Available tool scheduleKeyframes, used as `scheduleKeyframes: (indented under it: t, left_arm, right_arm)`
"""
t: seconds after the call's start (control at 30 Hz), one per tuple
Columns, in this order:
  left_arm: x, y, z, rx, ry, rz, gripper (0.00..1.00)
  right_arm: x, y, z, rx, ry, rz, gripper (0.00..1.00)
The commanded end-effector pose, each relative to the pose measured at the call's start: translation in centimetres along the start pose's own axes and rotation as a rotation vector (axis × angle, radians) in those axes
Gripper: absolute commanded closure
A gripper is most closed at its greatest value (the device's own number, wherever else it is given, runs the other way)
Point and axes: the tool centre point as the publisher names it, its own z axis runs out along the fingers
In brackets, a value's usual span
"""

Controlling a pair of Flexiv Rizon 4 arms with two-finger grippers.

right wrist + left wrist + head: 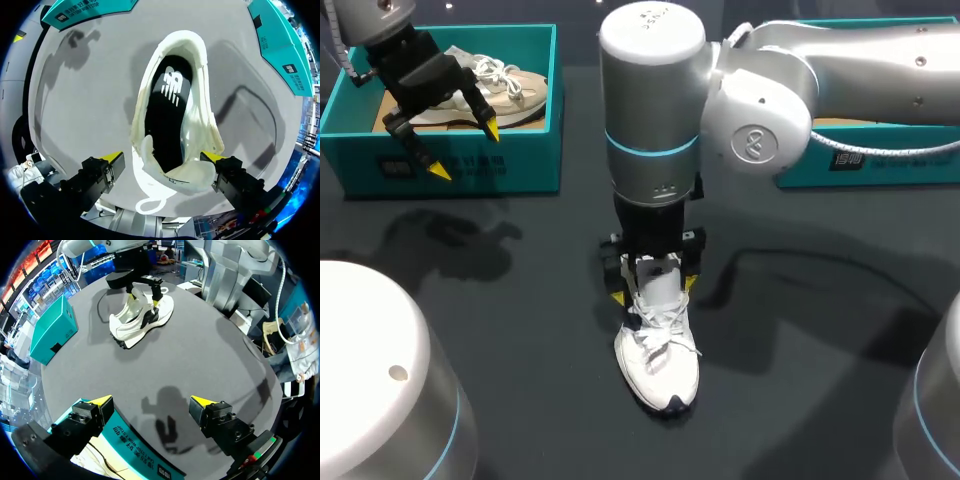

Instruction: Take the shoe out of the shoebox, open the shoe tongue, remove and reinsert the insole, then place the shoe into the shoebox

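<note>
Head view: the white lace-up sneaker (660, 365) lies at lower centre on the dark table (820, 380), its long axis running up-down, toe toward the bottom edge. Our right gripper (654, 290) stands over its tongue. Our left gripper (466, 150), spread, hangs above the teal cardboard shoebox (520, 165) at upper left.

Left wrist view: the sneaker lies far ahead.

Right wrist view: spread fingers straddle the collar, with the black insole (167, 115) just ahead. We judge the right arm nearer.

left gripper (466, 149) raised at far left, fingers spread | right gripper (655, 290) low at centre, fingers apart
</note>
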Motion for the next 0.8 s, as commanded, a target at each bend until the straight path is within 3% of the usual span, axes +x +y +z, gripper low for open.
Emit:
scheduleKeyframes:
  t: [0.03, 0.6, 0.7, 0.77, 0.8]
  left_arm:
    - [0.1, 0.0, 0.0, -0.003, 0.0, 0.0, 0.0]
    - [0.1, 0.0, 0.0, -0.003, 0.0, 0.0, 0.0]
    - [0.1, 0.0, 0.0, -0.003, 0.0, 0.0, 0.0]
    - [0.1, 0.0, 0.0, -0.003, 0.0, 0.0, 0.0]
    - [0.1, 0.0, 0.0, -0.003, 0.0, 0.0, 0.0]
  right_arm:
    - [-0.1, -1.1, -0.2, -0.024, 0.018, -0.003, 0.0]
    - [0.1, -8.5, -1.7, -0.013, 0.016, 0.117, 0.0]
    - [0.3, -9.4, -2.0, -0.006, 0.016, 0.128, 0.12]
    - [0.5, -9.7, -2.2, -0.005, 0.015, 0.131, 0.26]
    - [0.5, -9.8, -2.3, -0.006, 0.014, 0.132, 0.38]
